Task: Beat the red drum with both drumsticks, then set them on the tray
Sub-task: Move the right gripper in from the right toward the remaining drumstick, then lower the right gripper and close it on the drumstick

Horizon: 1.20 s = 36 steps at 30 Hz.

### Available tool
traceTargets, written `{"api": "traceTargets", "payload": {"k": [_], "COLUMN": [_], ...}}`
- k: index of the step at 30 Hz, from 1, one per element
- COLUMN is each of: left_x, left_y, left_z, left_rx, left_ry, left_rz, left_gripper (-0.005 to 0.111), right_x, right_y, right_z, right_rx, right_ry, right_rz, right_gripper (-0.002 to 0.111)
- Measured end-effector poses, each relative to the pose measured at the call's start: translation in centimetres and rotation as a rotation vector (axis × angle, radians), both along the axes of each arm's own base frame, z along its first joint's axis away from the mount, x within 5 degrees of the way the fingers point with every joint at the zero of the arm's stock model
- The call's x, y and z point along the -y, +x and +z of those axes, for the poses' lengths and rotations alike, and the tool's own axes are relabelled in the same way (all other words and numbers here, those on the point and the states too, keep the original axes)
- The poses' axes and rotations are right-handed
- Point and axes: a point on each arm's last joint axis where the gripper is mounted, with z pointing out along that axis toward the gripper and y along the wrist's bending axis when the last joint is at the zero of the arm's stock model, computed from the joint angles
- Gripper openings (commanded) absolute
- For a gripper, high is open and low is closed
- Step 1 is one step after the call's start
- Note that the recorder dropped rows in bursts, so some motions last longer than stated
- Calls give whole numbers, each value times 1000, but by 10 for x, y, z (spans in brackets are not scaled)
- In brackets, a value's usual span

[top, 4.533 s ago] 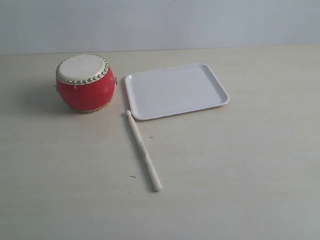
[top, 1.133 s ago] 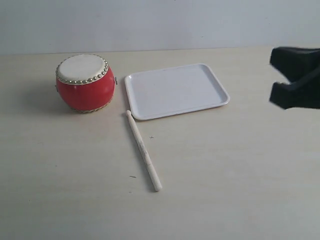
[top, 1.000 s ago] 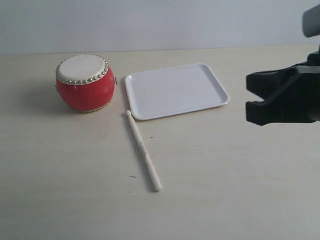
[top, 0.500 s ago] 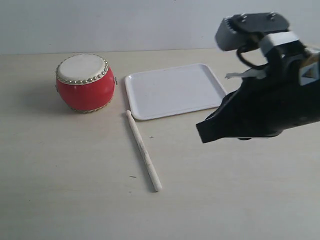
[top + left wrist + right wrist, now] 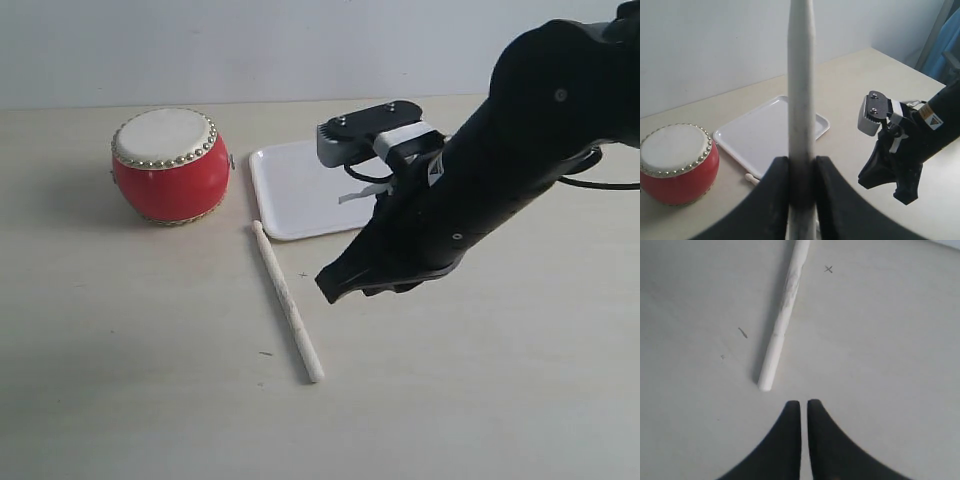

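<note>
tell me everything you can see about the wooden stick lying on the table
The slim pale wooden drumstick lies flat on the beige table, free of any claw. It runs diagonally: its far end sits at the near left corner of the flat white rectangular tray, its other end points toward the camera. Faint grey scuffs mark its shaft. The black right claw hangs beside it, not touching.

I see soft, even light across the pale worktop [image 5: 150, 400], bright without being harsh. The red drum [image 5: 170, 167] throws a faint shadow to its left and carries a dull sheen on its glossy side. The right arm [image 5: 500, 170] reads almost solid black, with little detail. On the left wrist camera the held drumstick [image 5: 801, 100] looks washed out and slightly soft up close, while the background stays fairly sharp.
</note>
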Motion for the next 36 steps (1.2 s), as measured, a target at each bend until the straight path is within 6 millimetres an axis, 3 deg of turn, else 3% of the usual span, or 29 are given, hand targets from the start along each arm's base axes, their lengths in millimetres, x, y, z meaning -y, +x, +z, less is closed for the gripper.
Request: {"api": "traceTargets", "payload": {"k": [3,10,16,21,26,31,36], "left_x": [0,0,0,0,0,0,0], "left_y": [0,0,0,0,0,0,0], "left_z": [0,0,0,0,0,0,0], "left_rx": [0,0,0,0,0,-1,-2], "left_ry": [0,0,0,0,0,1,2], "left_rz": [0,0,0,0,0,0,-1], "left_gripper": [0,0,0,0,0,0,0], "right_x": [-3,-13,-21,-27,-40,-52,-62], "right_y": [2,14,25,35,51,66,77], "right_z": [-3,0,-40,-61,-64,-64,-73], "right_rx": [-7,85,18,25,10,-11,-59], "right_ry": [3,115,98,96,116,131,128], "right_rz": [20,-16,-33,-15,-2,20,41], "right_gripper": [37,39,39,39,39,49,50]}}
